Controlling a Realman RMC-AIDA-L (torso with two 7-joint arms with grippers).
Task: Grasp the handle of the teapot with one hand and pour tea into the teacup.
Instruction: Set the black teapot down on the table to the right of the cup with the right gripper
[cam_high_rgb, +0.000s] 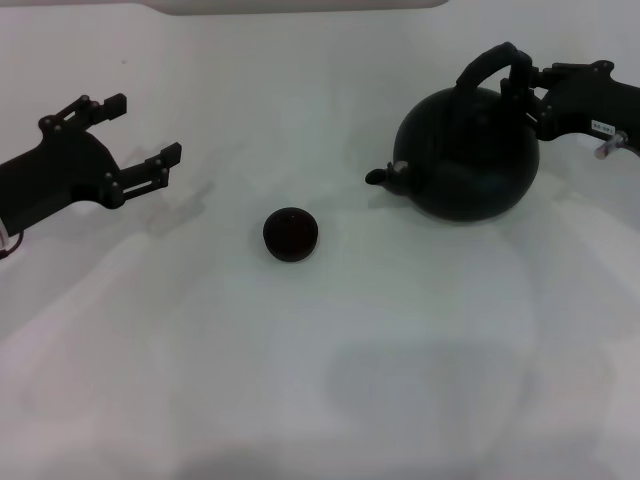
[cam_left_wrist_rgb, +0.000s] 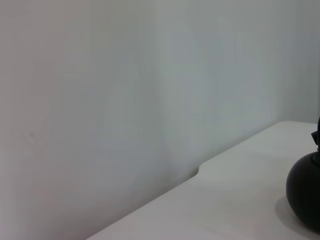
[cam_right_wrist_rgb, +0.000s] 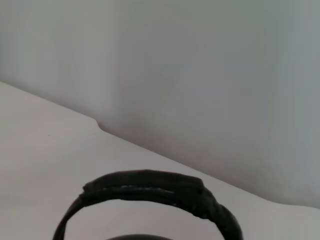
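The black teapot (cam_high_rgb: 465, 160) stands on the white table at the right, its short spout pointing left toward the teacup (cam_high_rgb: 290, 233). The tiny black teacup sits alone near the table's middle. My right gripper (cam_high_rgb: 520, 85) reaches in from the right and its fingers are closed around the right end of the arched handle (cam_high_rgb: 485, 62). The handle fills the near part of the right wrist view (cam_right_wrist_rgb: 150, 187). My left gripper (cam_high_rgb: 140, 128) is open and empty at the left, well apart from the cup. The teapot's body also shows in the left wrist view (cam_left_wrist_rgb: 305, 195).
The white table (cam_high_rgb: 320, 380) runs to a pale wall (cam_left_wrist_rgb: 125, 100) behind. A notch in the table's far edge (cam_right_wrist_rgb: 98, 125) shows in both wrist views.
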